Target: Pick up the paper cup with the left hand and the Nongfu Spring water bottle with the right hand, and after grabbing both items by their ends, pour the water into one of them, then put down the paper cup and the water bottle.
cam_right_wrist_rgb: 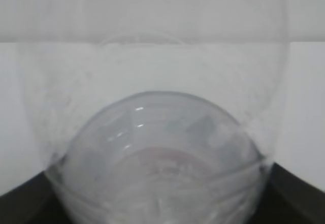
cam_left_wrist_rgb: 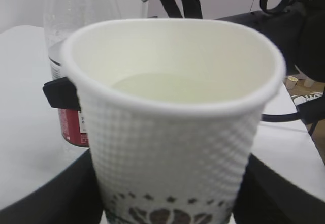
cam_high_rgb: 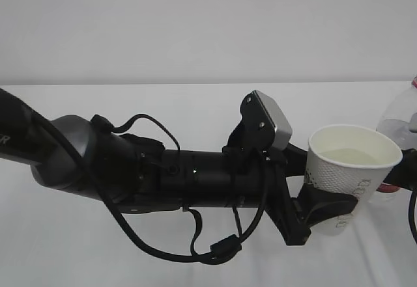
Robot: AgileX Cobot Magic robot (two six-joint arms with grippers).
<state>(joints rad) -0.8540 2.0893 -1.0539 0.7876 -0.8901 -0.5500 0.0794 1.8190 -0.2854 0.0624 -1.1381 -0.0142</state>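
Note:
My left gripper (cam_high_rgb: 331, 204) is shut on the lower part of the paper cup (cam_high_rgb: 352, 170), which it holds upright above the white table. In the left wrist view the cup (cam_left_wrist_rgb: 167, 132) fills the frame with water (cam_left_wrist_rgb: 177, 88) in it, and black fingers (cam_left_wrist_rgb: 45, 193) press both sides. The Nongfu Spring water bottle (cam_high_rgb: 399, 121) stands upright just behind the cup, cut off by the right edge. Its red label (cam_left_wrist_rgb: 71, 127) shows beside one right finger (cam_left_wrist_rgb: 60, 93). In the right wrist view the clear bottle (cam_right_wrist_rgb: 162, 148) sits between the jaws of my right gripper (cam_right_wrist_rgb: 162, 209), with fingers against both sides.
The left arm (cam_high_rgb: 163, 173), with loose black cables and a grey wrist camera (cam_high_rgb: 273, 121), stretches across the white table (cam_high_rgb: 195, 105). A plain pale wall stands behind. Black arm parts (cam_left_wrist_rgb: 299, 26) show beyond the table edge in the left wrist view.

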